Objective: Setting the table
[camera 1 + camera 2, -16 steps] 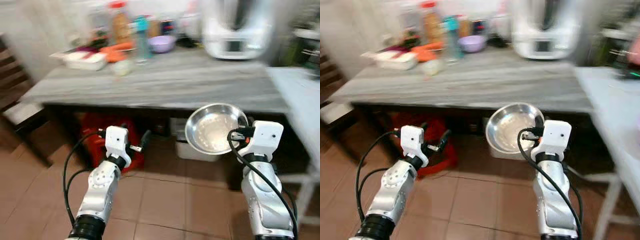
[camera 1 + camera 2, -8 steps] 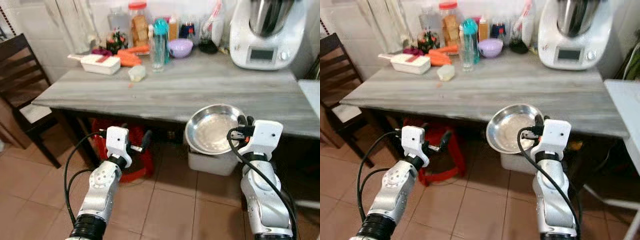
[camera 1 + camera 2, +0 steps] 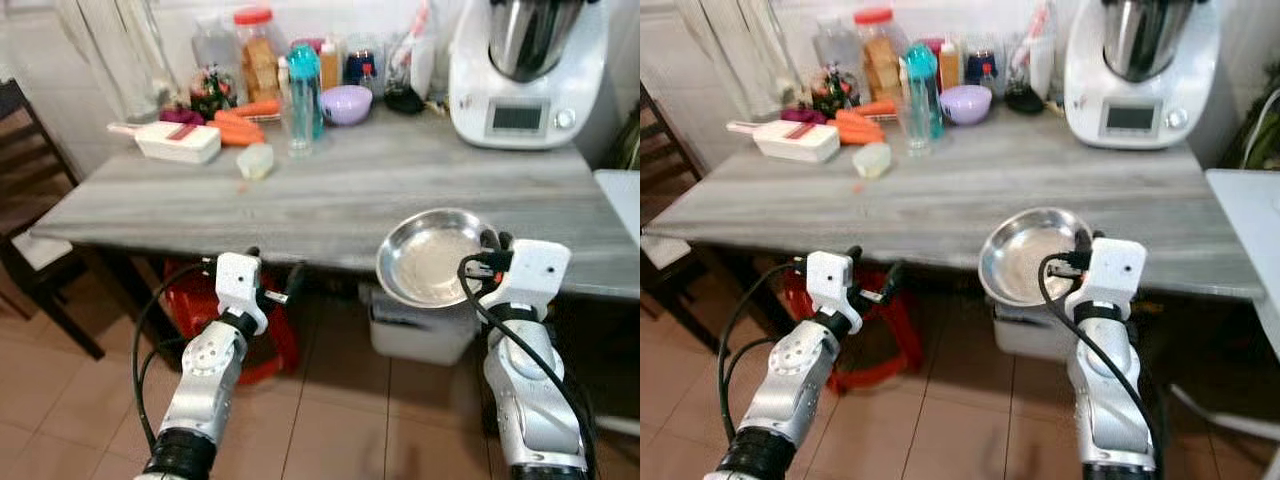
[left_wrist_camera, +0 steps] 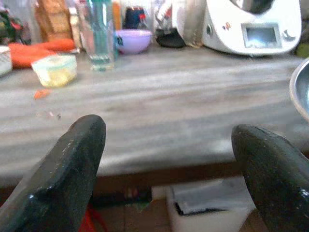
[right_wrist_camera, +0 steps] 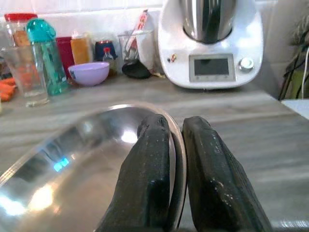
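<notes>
Right fingers (image 5: 176,159) still pinch the steel bowl (image 3: 432,255) — now nearer the table (image 3: 330,190) — left fingers (image 4: 79,159) wide.

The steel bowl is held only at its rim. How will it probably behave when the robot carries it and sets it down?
The bowl looks like thin, stiff metal, so probably light and rigid. The right gripper pinches only its rim, and the polished surface looks slippery, so it may swing or slip. Its rounded shape might rock on the table.
</notes>
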`<state>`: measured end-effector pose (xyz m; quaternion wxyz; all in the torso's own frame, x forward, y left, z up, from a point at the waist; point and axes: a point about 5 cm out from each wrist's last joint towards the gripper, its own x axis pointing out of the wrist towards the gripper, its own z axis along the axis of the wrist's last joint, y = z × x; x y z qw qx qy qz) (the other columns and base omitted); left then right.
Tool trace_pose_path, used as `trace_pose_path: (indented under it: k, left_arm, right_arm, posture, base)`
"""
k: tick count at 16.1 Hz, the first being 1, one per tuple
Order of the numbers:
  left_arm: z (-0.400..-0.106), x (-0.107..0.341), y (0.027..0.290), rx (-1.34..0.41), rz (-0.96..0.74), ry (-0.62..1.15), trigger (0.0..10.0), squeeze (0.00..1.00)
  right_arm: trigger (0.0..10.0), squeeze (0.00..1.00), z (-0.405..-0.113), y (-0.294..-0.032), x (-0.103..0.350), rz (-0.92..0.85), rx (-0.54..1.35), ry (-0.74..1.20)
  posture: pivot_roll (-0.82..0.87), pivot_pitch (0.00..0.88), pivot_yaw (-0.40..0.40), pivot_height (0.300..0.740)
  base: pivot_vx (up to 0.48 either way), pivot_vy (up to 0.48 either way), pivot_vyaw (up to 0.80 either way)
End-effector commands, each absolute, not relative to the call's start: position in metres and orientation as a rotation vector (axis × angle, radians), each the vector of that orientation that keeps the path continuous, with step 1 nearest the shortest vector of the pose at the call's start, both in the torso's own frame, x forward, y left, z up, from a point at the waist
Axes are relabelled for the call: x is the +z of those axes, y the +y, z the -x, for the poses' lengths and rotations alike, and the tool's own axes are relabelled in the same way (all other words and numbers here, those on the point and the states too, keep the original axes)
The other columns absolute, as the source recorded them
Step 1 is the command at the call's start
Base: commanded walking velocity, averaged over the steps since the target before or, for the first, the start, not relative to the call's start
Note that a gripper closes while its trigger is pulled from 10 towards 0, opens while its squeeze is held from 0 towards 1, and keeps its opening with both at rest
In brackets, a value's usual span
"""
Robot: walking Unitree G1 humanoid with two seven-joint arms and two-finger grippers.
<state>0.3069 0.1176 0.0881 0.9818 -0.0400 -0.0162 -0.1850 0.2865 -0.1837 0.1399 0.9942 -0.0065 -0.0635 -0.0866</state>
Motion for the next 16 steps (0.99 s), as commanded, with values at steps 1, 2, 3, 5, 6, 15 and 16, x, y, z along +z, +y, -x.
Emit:
trace_pose_path:
  k: [1,2,3,5,6,15,16]
  left_arm:
    - [-0.307,0.090,0.129,-0.353,0.063,-0.036,10.0,0.00]
    - [-0.307,0.090,0.129,-0.356,0.064,-0.036,10.0,0.00]
    - [-0.307,0.090,0.129,-0.359,0.064,-0.036,10.0,0.00]
    - [-0.307,0.090,0.129,-0.366,0.064,-0.035,10.0,0.00]
    - [-0.307,0.090,0.128,-0.371,0.063,-0.036,10.0,0.00]
    - [-0.304,0.090,0.134,-0.393,0.047,-0.029,10.0,0.00]
    - [-0.302,0.089,0.134,-0.409,0.046,-0.026,10.0,0.00]
  right_arm:
    - [10.0,0.00,-0.288,-0.174,0.145,0.000,-0.143,-0.152]
    - [10.0,0.00,-0.288,-0.174,0.145,0.001,-0.146,-0.152]
    - [10.0,0.00,-0.288,-0.174,0.144,0.001,-0.147,-0.151]
    - [10.0,0.00,-0.290,-0.174,0.142,0.003,-0.151,-0.148]
    - [10.0,0.00,-0.290,-0.175,0.141,0.004,-0.157,-0.144]
    - [10.0,0.00,-0.291,-0.187,0.131,-0.015,-0.224,-0.118]
    - [10.0,0.00,-0.290,-0.189,0.130,-0.021,-0.233,-0.113]
  posture:
    - [-0.08,0.000,0.062,0.740]
    - [-0.08,0.000,0.062,0.740]
    - [-0.08,0.000,0.062,0.740]
    - [-0.08,0.000,0.063,0.740]
    - [-0.07,0.000,0.061,0.740]
    - [-0.07,0.000,0.064,0.740]
    - [-0.07,0.000,0.064,0.740]
  base:
    - [0.360,0.000,0.00]
    - [0.360,0.000,0.00]
    - [0.368,0.000,0.00]
    - [0.375,0.000,0.00]
    - [0.379,0.000,0.00]
    - [0.292,0.000,0.00]
    - [0.000,0.000,0.00]
